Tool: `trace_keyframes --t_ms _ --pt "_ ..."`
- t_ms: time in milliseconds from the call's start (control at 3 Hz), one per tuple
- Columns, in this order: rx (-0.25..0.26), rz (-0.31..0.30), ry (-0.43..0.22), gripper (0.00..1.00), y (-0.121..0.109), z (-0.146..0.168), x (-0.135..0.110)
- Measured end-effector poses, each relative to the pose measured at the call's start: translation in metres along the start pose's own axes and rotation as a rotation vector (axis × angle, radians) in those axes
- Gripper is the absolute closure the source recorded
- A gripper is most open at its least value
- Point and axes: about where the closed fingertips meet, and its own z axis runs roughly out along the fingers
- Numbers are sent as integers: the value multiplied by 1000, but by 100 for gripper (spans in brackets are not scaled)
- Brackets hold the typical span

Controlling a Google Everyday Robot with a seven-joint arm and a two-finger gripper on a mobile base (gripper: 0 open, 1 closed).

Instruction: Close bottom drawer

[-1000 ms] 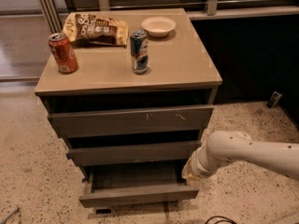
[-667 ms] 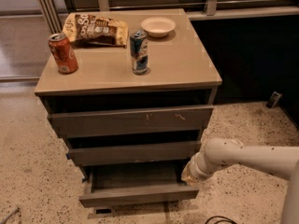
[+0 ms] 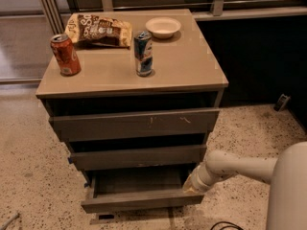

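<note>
Sitting low at the right end of the bottom drawer (image 3: pixel 139 201), the tool (image 3: pixel 190 188) is at the drawer's side, contact unclear; open or closed, can't tell. Placement looks meant for shoving the front back in. Drawer sticks out toward the near side, empty, lowest of three, below the middle drawer (image 3: pixel 139 156) and surface (image 3: pixel 187 66).

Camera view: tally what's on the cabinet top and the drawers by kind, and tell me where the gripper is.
Cans: 2, red can and blue can
Chip bag: 1
Bowl: 1
Drawers: 3, top drawer, middle drawer, bottom drawer pulled out
Total: 7
The gripper is at the bottom drawer's right end.
</note>
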Motion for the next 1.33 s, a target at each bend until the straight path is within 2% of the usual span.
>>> trace_keyframes --t_ms 333,1000,1333 --pt "-12 -2 6 100 0 4 3" --pt "-14 -35 -2 100 21 76 30" --pt "-3 -73 -47 100 30 124 38"
